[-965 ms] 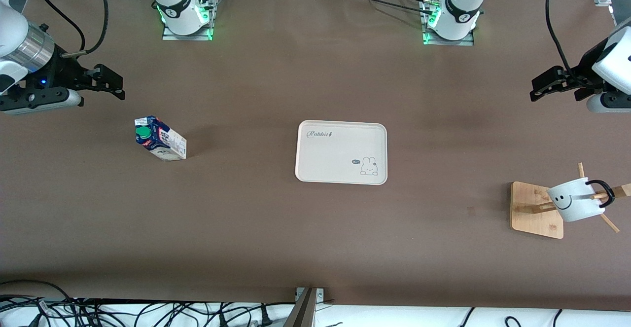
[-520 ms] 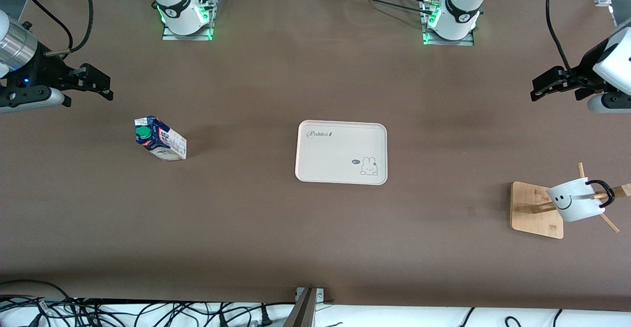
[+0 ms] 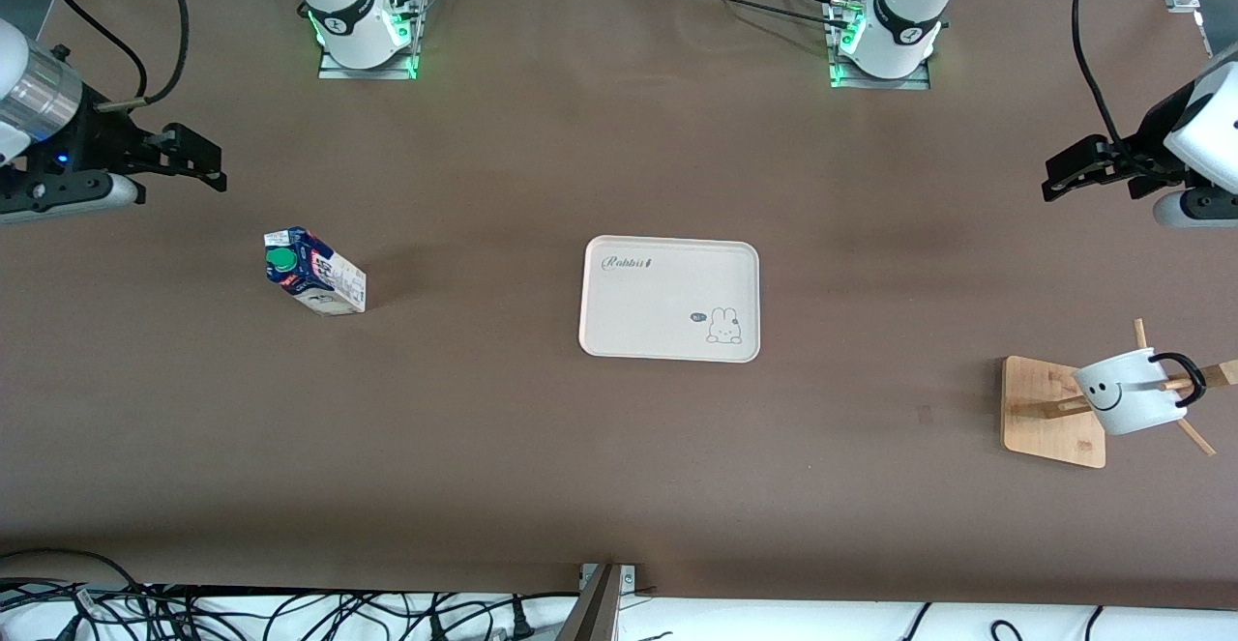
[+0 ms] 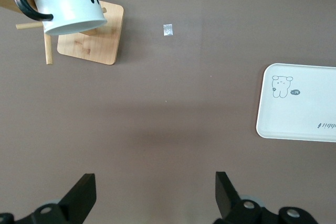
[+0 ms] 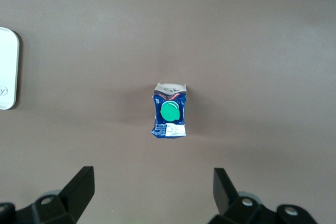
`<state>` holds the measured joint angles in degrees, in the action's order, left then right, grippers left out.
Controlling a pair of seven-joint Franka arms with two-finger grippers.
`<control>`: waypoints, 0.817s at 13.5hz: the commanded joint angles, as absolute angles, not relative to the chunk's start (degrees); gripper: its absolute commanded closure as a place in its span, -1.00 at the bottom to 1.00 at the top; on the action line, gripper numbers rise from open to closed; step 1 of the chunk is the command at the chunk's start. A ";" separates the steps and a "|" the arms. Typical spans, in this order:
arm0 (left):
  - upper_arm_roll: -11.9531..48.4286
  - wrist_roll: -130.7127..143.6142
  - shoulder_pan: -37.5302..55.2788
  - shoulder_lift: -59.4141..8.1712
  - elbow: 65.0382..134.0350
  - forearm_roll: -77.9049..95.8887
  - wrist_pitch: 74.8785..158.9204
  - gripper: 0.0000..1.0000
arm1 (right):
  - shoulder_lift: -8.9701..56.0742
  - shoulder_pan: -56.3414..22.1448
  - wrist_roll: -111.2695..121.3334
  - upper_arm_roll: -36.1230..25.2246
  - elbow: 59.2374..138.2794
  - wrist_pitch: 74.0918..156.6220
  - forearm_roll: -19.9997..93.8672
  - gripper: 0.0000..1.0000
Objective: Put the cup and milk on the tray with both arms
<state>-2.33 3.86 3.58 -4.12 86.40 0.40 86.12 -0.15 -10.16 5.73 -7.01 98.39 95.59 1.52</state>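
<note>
Dark-blue and white, the small gable-top milk carton (image 3: 315,273) with its round green screw cap stands on the brown table well apart from the flat cream rectangular tray (image 3: 669,299), toward the right arm's end. The right gripper (image 3: 198,160) hangs empty over bare table near that carton, its black fingers (image 5: 79,188) spread wide, and its wrist view looks down on the green cap. The tray itself, marked with a script word and a bunny drawing, carries nothing. Toward the left arm's end, well apart from the tray and a little nearer the front camera, the white ceramic cup (image 3: 1127,390) with a black smiley face hangs tilted by its black loop handle on a peg of a bamboo rack (image 3: 1049,412). The left gripper (image 3: 1069,169) is over bare table, also wide open and holding nothing. Judging by this, the approach step is in hand: next each gripper must descend around its item, and the cup likely needs sliding off its peg before it can travel to the tray.
</note>
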 commanded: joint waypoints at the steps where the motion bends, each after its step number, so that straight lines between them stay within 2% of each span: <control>1: -2.37 4.04 3.69 -7.02 85.61 0.18 85.96 -1.00 | -0.35 -10.02 4.48 -6.68 104.04 101.05 0.62 -1.00; 4: -2.46 3.61 3.25 -7.65 86.04 0.53 93.40 -1.00 | -0.18 -10.02 4.48 -6.68 112.03 110.01 0.53 -1.00; 7: -2.02 4.13 3.69 -8.78 85.96 0.53 94.91 -1.00 | 0.44 -10.02 4.48 -6.59 119.24 118.36 0.53 -1.00; 11: -2.55 3.52 2.64 -11.16 88.23 4.13 106.49 -1.00 | 2.89 -10.02 4.83 -6.59 123.83 125.85 0.53 -1.00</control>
<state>-2.32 3.89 3.07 -10.42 87.07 2.78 102.16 2.85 -10.17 5.29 -6.94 121.76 123.29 1.32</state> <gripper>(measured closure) 0.000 0.000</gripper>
